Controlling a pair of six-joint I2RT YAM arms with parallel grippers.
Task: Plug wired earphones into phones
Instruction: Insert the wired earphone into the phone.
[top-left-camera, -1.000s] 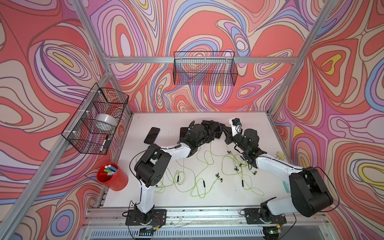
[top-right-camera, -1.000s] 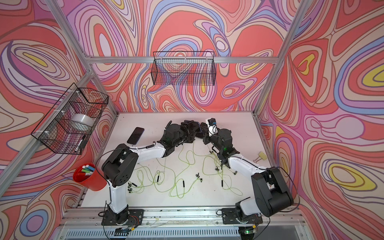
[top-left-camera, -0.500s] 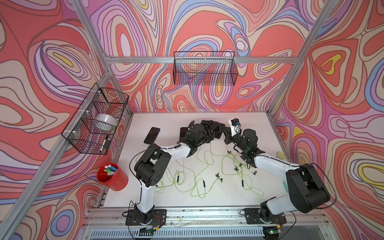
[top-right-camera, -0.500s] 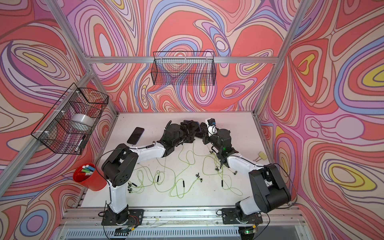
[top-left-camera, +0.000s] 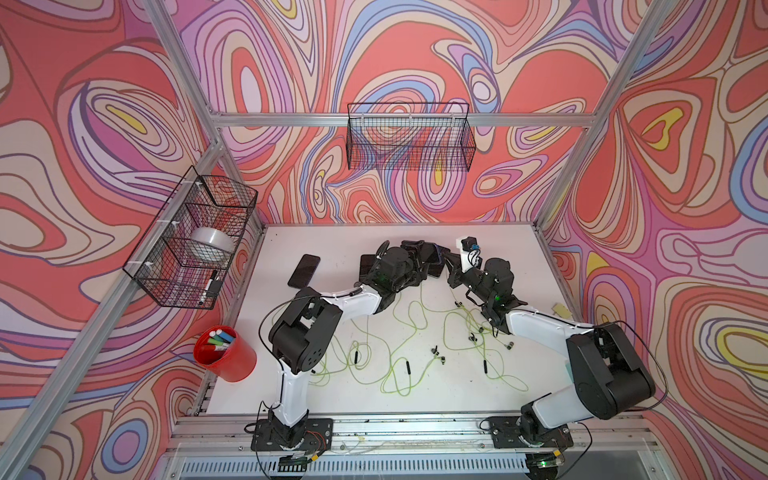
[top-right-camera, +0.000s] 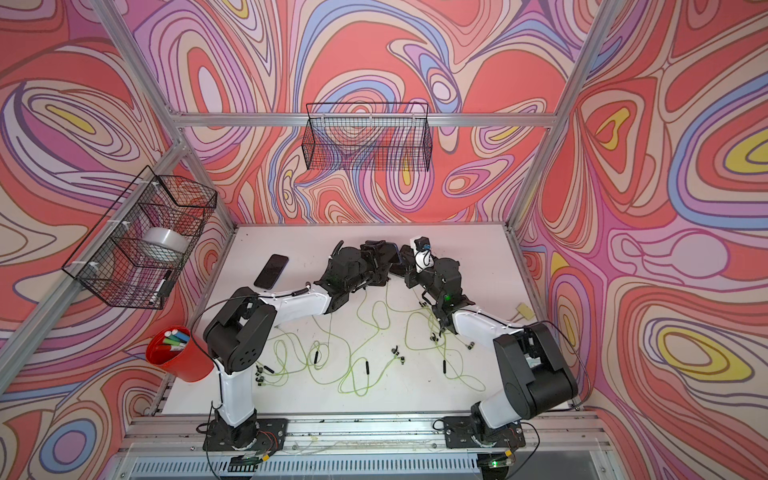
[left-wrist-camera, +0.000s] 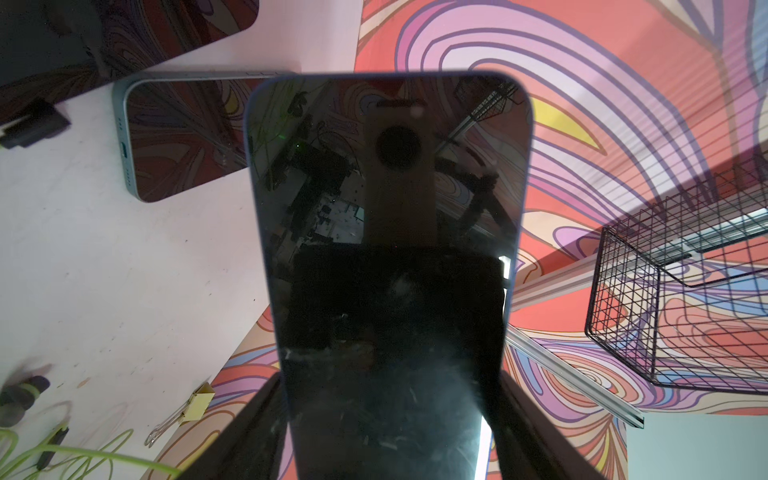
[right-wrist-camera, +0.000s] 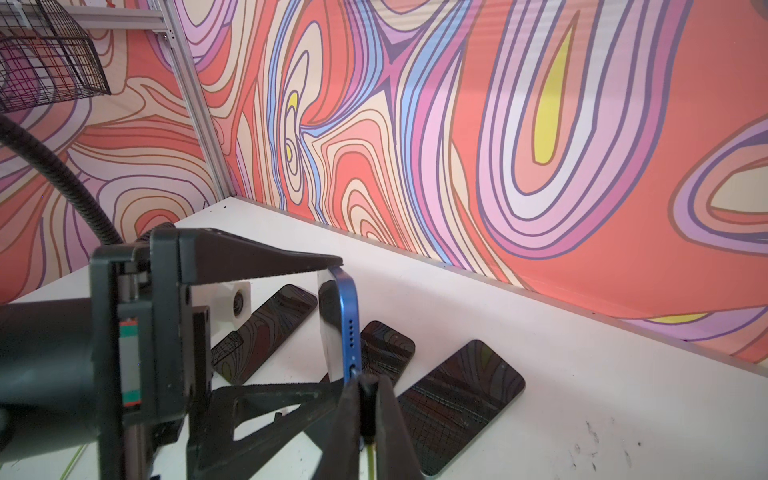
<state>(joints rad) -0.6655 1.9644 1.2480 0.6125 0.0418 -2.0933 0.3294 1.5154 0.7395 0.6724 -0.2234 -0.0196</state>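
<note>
Right wrist view: we look along the right gripper (right-wrist-camera: 365, 399), its two dark fingers pinched together on a small dark plug (right-wrist-camera: 365, 386), with a yellow-green cable (right-wrist-camera: 370, 457) trailing out beneath them. The plug's tip sits at the charging port (right-wrist-camera: 353, 369) on the bottom edge of a blue-edged phone (right-wrist-camera: 348, 307), just beside a row of speaker holes (right-wrist-camera: 351, 332). We cannot tell whether the tip has entered the port or only touches its mouth. The left gripper (right-wrist-camera: 332, 324) clamps that phone across its width, holding it lifted and on edge above the white table (right-wrist-camera: 582, 374). Three more phones (right-wrist-camera: 457, 403) lie flat, screens up, on the table behind it. In a top view, a further phone (top-left-camera: 304, 270) lies well apart from the rest, and the other earphones (top-left-camera: 399, 332) sprawl in loose loops over the table.

We judge the step in hand to be seating the plug. To do it well, we would line the plug's axis up with the port, push slowly and straight along the phone's length, and have the left gripper brace firmly so the phone neither slides nor twists. A tilted push could jam the tip against the blue frame.
</note>
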